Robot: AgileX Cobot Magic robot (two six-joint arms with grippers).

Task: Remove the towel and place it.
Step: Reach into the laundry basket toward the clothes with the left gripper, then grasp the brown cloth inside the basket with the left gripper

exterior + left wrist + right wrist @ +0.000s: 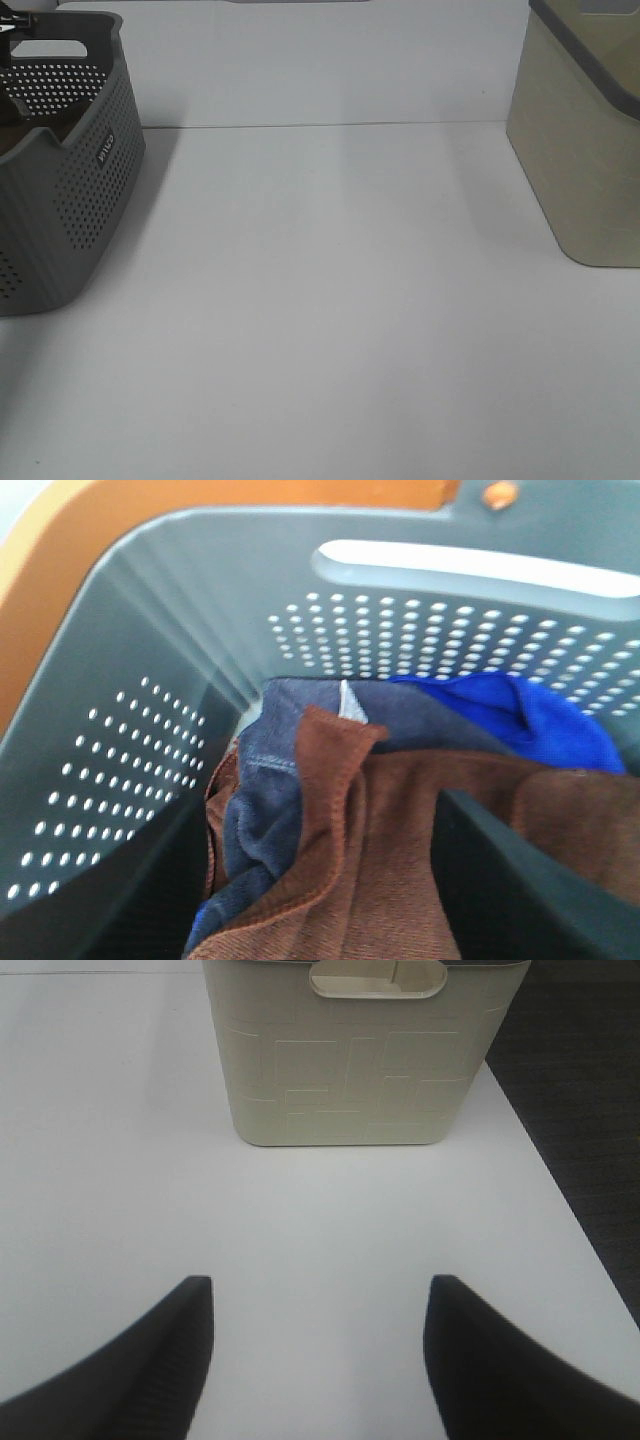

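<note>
**Left arm down in basket over towel; right arm parked**
Left gripper (320,810) hung inside the grey basket (90,200), low over the brown towel (390,770) lying uppermost in it, presumably lined up for a pinch. Only one finger (520,880) showed, so its opening could not be told. Well right of the basket, right gripper (320,1300) sat spread wide and empty, likely keeping clear.
</note>
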